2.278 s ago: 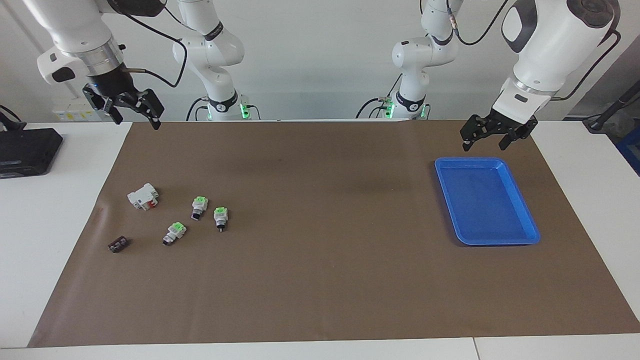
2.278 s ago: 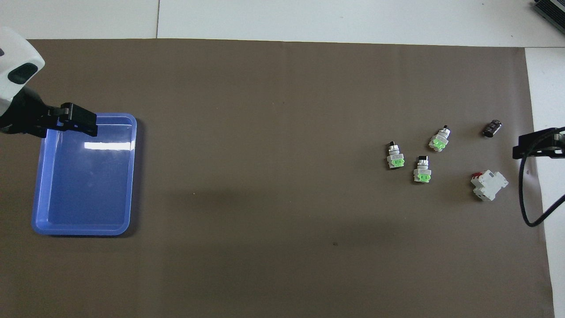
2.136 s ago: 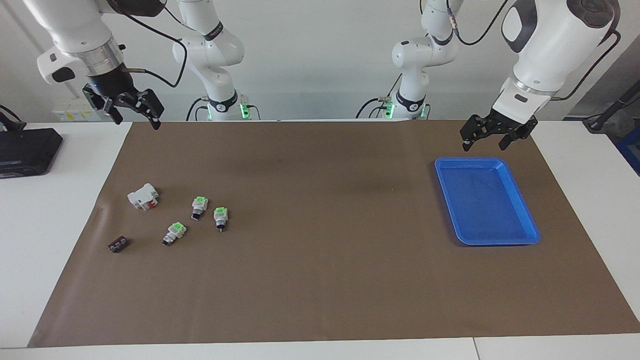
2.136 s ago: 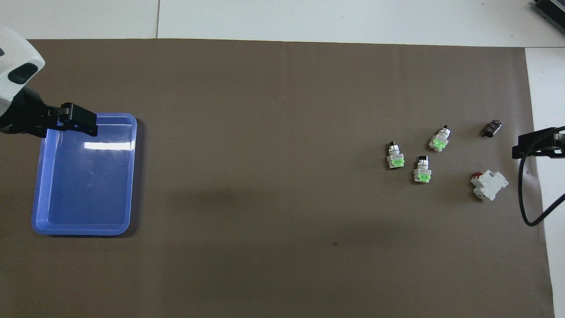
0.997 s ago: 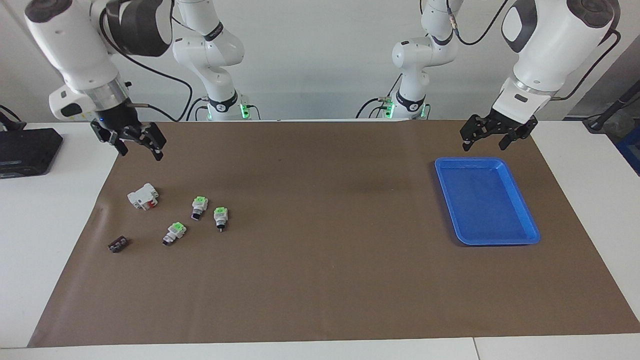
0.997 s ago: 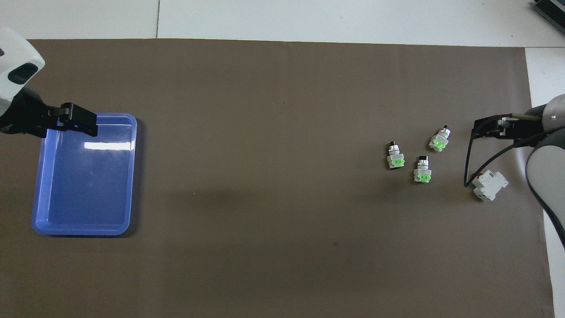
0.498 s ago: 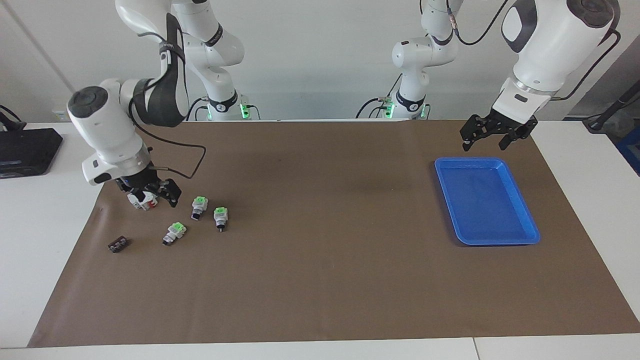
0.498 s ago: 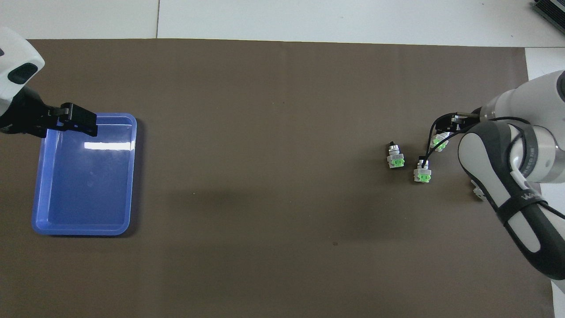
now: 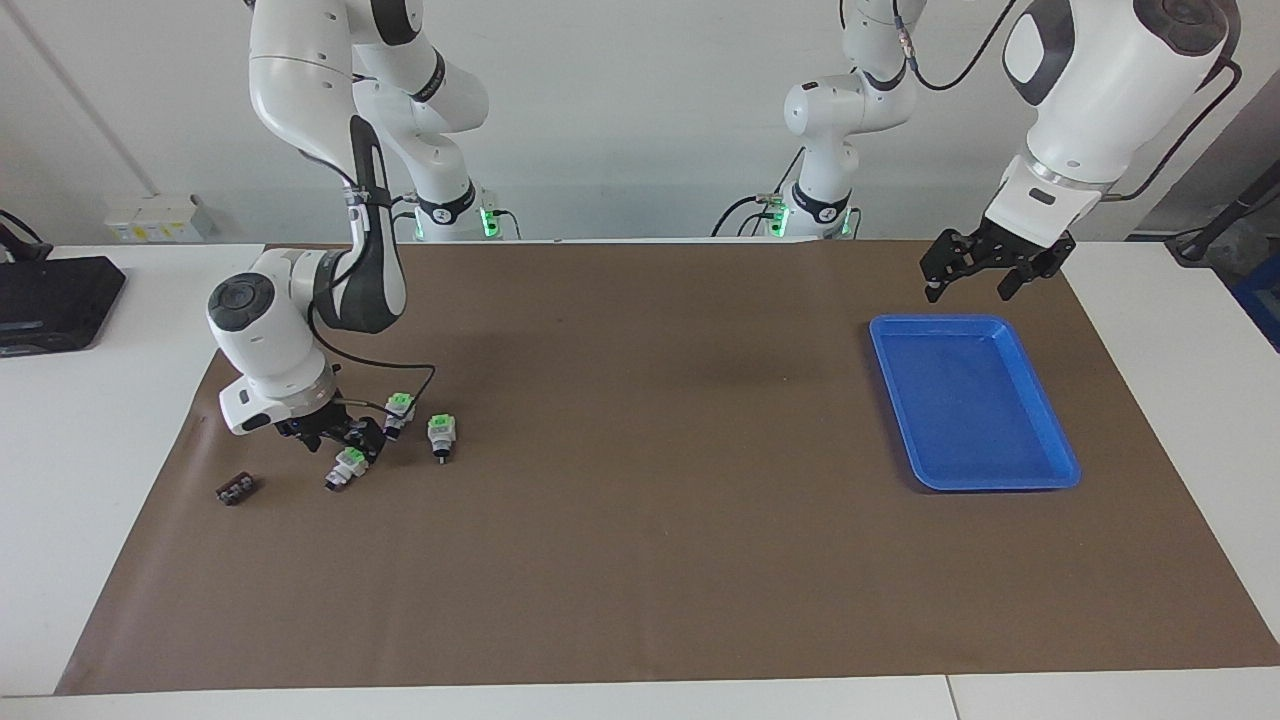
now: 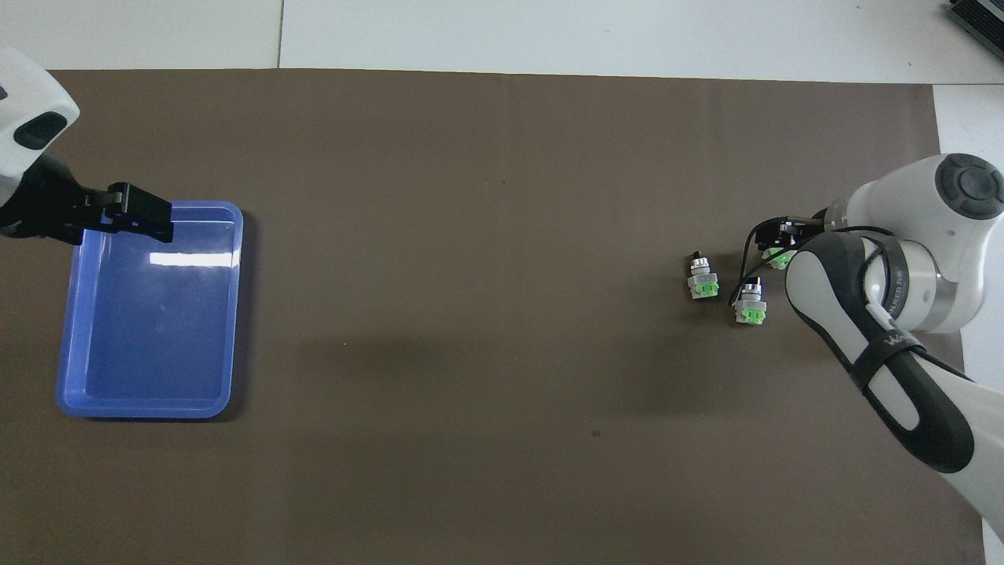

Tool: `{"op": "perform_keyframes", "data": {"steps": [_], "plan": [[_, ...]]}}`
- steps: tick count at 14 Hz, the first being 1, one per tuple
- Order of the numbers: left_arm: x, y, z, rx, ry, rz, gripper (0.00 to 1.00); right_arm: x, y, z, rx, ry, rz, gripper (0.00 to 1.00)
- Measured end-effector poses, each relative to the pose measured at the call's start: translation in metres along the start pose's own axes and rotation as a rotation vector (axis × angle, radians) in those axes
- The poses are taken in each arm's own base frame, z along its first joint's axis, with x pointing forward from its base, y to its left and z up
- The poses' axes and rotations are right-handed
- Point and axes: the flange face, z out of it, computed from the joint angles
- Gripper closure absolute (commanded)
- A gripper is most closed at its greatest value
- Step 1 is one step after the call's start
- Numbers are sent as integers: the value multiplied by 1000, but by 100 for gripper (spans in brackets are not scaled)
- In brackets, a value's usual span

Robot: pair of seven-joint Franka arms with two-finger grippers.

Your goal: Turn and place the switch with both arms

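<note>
Three white switches with green faces up lie on the brown mat toward the right arm's end. One [image 9: 441,433] [image 10: 703,282] lies nearest the table's middle, a second [image 9: 399,410] [image 10: 750,308] is beside it, and the third [image 9: 348,465] [image 10: 779,256] is farthest from the robots. My right gripper [image 9: 338,440] [image 10: 776,237] is open and low, right at the third switch and partly covering it from above. I cannot tell whether it touches. My left gripper [image 9: 968,283] [image 10: 129,213] is open and waits in the air over the tray's edge farthest from the robots.
An empty blue tray [image 9: 1040,472] [image 10: 232,314] lies toward the left arm's end. A small flat dark piece [image 9: 236,489] lies beside the switches. The larger white block is hidden by the right arm. A black device [image 9: 50,300] sits off the mat.
My right arm has swung down and out from above the mat's edge to the switches, and its gripper is now low at the farthest switch. The left arm has not moved.
</note>
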Motion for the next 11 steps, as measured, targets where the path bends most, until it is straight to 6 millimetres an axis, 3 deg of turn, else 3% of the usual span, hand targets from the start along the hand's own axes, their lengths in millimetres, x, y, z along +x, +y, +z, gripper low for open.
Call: {"op": "perform_keyframes", "data": {"steps": [5,7,8,9,10,11], "plan": [[0,0,0,0,0,0,0,-1,3,19,1,14,8,5],[0,0,0,0,0,0,0,-1,3,19,1,14,9,18],[0,0,0,0,0,0,0,0,3,19,2,15,9,31],[0,0,0,0,0,0,0,0,2,19,2,15,8,57],[0,0,0,0,0,0,0,0,0,18,5,17,8,98],[0,0,0,0,0,0,0,0,-2,15,8,21,6,100]]}}
